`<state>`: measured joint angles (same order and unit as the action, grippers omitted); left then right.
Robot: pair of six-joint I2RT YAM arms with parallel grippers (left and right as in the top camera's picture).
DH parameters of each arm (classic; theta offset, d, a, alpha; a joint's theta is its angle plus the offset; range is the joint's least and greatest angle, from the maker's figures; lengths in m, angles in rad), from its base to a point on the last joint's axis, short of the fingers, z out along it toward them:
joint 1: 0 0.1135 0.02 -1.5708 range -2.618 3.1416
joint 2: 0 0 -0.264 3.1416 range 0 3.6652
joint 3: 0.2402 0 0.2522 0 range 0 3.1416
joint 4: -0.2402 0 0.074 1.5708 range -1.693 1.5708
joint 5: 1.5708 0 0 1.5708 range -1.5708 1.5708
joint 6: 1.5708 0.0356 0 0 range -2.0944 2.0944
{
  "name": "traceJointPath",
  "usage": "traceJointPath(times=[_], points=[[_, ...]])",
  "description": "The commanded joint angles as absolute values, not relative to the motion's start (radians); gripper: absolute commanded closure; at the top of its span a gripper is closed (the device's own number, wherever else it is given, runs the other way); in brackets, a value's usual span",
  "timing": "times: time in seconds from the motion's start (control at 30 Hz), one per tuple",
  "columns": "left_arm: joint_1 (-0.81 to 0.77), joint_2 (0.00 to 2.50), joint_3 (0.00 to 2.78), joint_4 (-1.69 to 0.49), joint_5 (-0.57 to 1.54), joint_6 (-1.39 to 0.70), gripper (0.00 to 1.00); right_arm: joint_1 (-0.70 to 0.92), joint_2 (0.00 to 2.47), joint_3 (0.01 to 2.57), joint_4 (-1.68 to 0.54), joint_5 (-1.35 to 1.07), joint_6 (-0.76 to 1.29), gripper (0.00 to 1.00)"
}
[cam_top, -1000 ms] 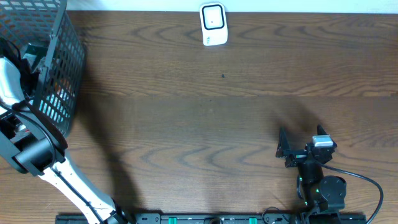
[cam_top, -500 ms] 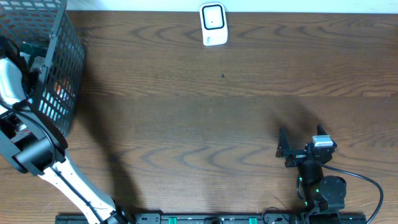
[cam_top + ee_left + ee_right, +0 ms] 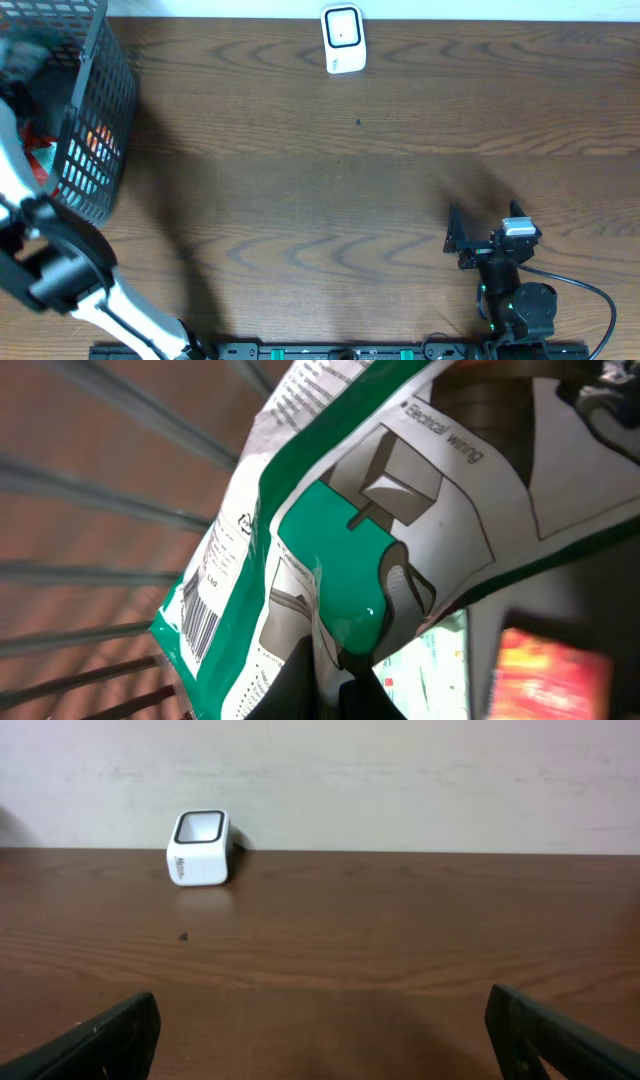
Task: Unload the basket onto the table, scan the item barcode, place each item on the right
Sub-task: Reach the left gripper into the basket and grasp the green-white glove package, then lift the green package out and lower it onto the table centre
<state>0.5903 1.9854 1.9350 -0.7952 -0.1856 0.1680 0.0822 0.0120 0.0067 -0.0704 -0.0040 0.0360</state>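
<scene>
Step now, I think: lift the packet [image 3: 340, 560] out of the basket [image 3: 100, 120] & take it to the scanner [image 3: 342, 38].

The left tool [image 3: 325, 685] is shut tight w/ a thin fold of the packet pinched between its two fingers. That's only a small bit of bag, so go up slow & straight, or it could slip or catch on the basket wires. Then carry it across the desk [image 3: 350, 200] to the scanner, which sits at the far edge, well apart from the basket. Turn the pack so the barcode [image 3: 200, 625] faces the scanner's window, flat, not bent. The grip isn't on the barcode, so prob no need to grab again.

The packet is a soft, shiny plastic bag. It's white w/ a thick green band & a big green shape in the middle. It has grey line drawings & the words "Electrical wiring". The barcode is a little block of black lines near one corner, next to some small print. The bag looks crinkly, so the lines may bend.

The packet is in the basket, at the far left corner of the desk. Can't tell if it's off the bottom yet. A red-orange pack [image 3: 555, 670] is just beside it.

The right tool [image 3: 325, 1045] is wide open, holds nothing & sits well above the desk near the front edge.
</scene>
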Motion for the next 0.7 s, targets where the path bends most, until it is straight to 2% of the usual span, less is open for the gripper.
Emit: traceJointPath(times=[0.0, 0.2, 0.4, 0.53, 0.67], points=[[0.570, 1.895, 1.950, -0.781, -0.196, 0.144, 0.93, 0.073, 0.007, 0.005, -0.074, -0.005, 0.021, 0.01], [0.539, 1.770, 1.950, -0.772, -0.264, 0.091, 0.93, 0.073, 0.007, 0.005, -0.074, -0.005, 0.021, 0.01], [0.435, 1.589, 1.950, -0.756, -0.293, 0.056, 0.93, 0.073, 0.007, 0.005, -0.074, -0.005, 0.021, 0.01], [0.293, 1.453, 1.950, -0.781, -0.346, 0.007, 0.93, 0.073, 0.007, 0.005, -0.074, -0.005, 0.021, 0.01], [0.093, 1.359, 1.950, -0.946, -0.361, -0.141, 0.93, 0.073, 0.007, 0.005, -0.074, -0.005, 0.021, 0.01]])
